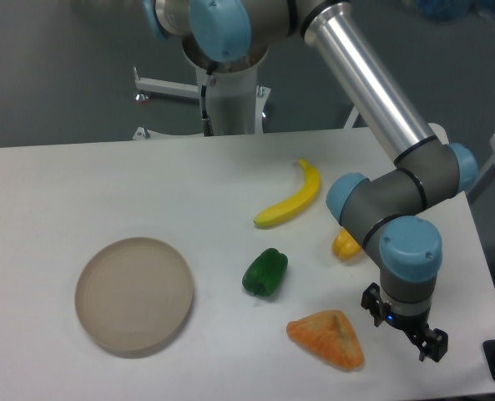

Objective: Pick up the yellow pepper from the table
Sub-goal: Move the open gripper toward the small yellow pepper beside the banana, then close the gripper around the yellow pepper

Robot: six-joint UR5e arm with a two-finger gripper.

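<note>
The yellow pepper (344, 245) lies on the white table (105, 192) right of centre, mostly hidden behind the arm's wrist joints; only its left part shows. My gripper (404, 332) hangs below the blue-capped wrist near the table's front right, in front of the pepper and apart from it, just right of the orange triangular piece. Only dark finger parts show; the jaws stand wide open. Nothing is seen held.
A yellow banana (292, 200) lies behind the pepper. A green pepper (265, 272) sits at centre. An orange triangular piece (329, 338) lies at the front, next to the gripper. A tan round plate (133, 294) is at the left. The table's right edge is close to the gripper.
</note>
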